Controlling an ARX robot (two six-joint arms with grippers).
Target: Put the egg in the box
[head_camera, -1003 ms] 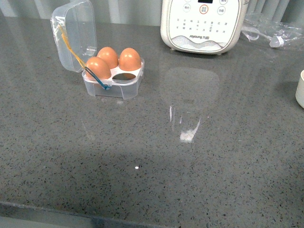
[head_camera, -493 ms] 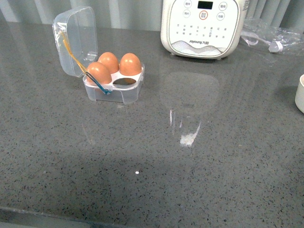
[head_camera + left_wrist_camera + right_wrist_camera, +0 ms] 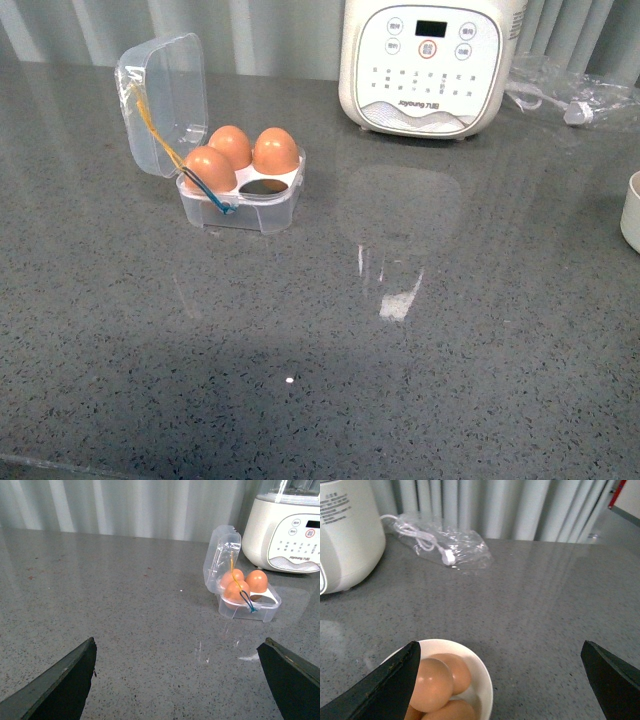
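While the left gripper (image 3: 176, 647) and right gripper (image 3: 501, 647) hold jaws spread, the smooth orange-brown egg (image 3: 432, 682) lies in a white bowl (image 3: 483, 685), perhaps with two others; the box (image 3: 245, 212) stands open.

Printed in small grey letters low on the front panel of the white cooker (image 3: 432, 70), top right of centre in the front view: "Joyoung", followed by two Chinese characters. Above it, round buttons (image 3: 428, 47) and rows of tiny marks, too small to read. Small print on the cooker's side, upper left of the right wrist view, likewise illegible.
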